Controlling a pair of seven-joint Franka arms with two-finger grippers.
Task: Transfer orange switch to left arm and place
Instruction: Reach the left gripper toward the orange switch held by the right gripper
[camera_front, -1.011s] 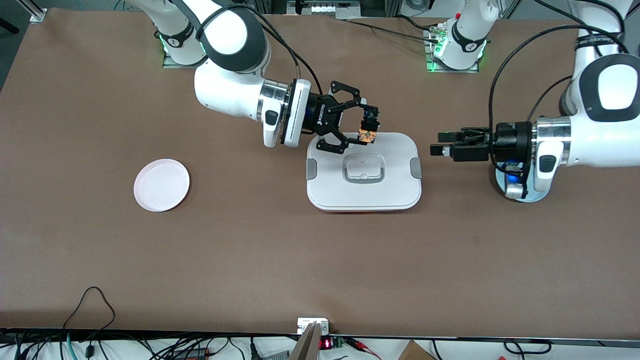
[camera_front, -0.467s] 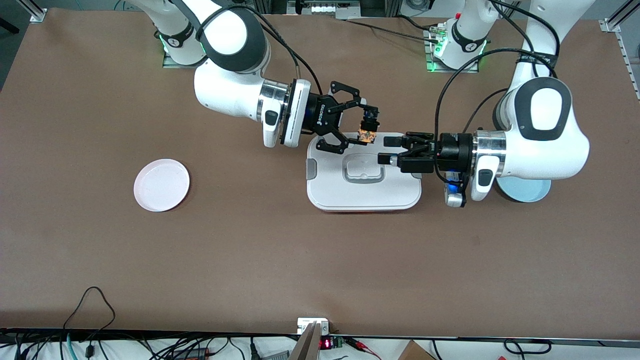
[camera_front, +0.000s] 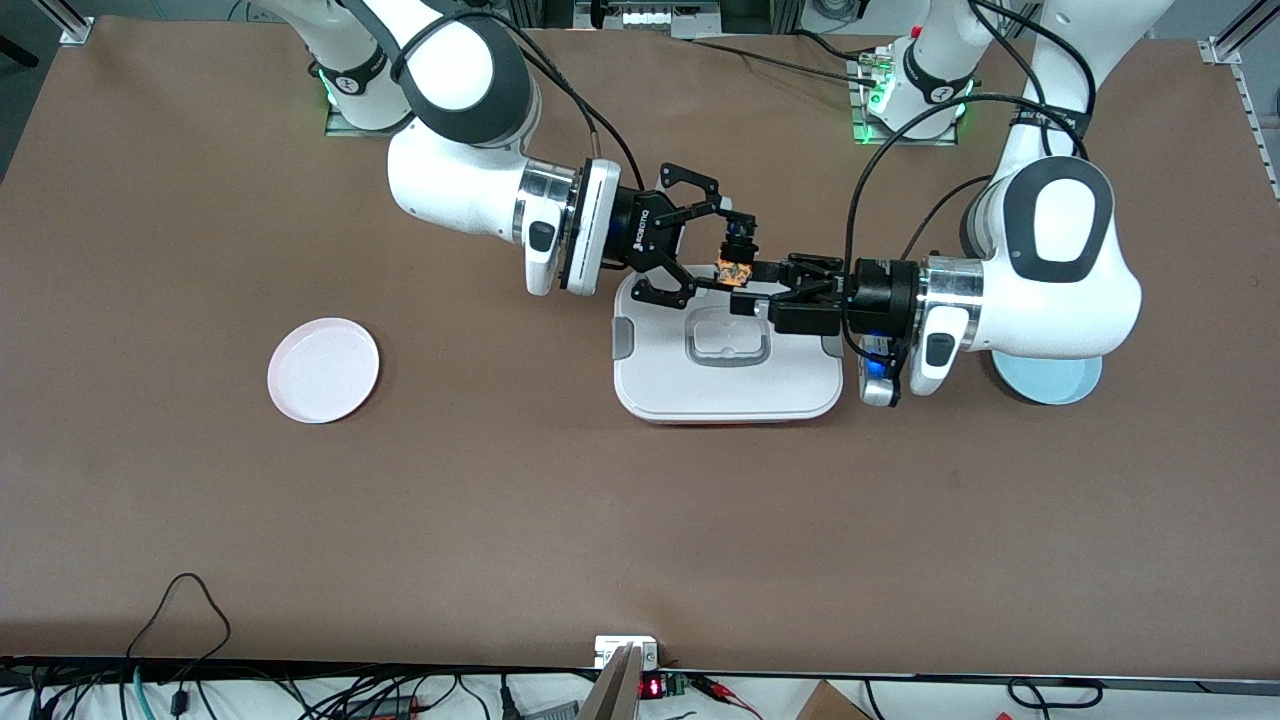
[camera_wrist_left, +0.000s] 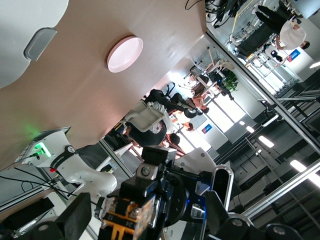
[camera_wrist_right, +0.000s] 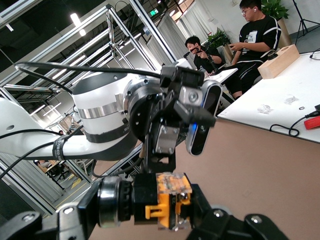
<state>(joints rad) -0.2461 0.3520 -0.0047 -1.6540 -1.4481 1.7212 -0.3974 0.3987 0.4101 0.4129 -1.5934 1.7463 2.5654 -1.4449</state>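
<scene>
The orange switch (camera_front: 733, 271) hangs over the edge of the white box (camera_front: 700, 385) that lies closest to the arms' bases. My right gripper (camera_front: 728, 266) is shut on it. In the right wrist view the orange switch (camera_wrist_right: 169, 201) fills the space between my right gripper's (camera_wrist_right: 150, 212) jaws, black cap to one side. My left gripper (camera_front: 750, 288) is open over the box, its fingertips right at the switch. In the left wrist view the orange switch (camera_wrist_left: 131, 216) sits between my left gripper's (camera_wrist_left: 150, 225) spread fingers, clear of both.
A pink plate (camera_front: 323, 370) lies toward the right arm's end of the table, also seen as the pink plate (camera_wrist_left: 125, 53). A light blue plate (camera_front: 1050, 382) lies under the left arm's wrist. Cables and a small device run along the table edge nearest the front camera.
My left arm has swung from over the blue plate across the box to the switch, fingers staying open. My right gripper has held still with the switch.
</scene>
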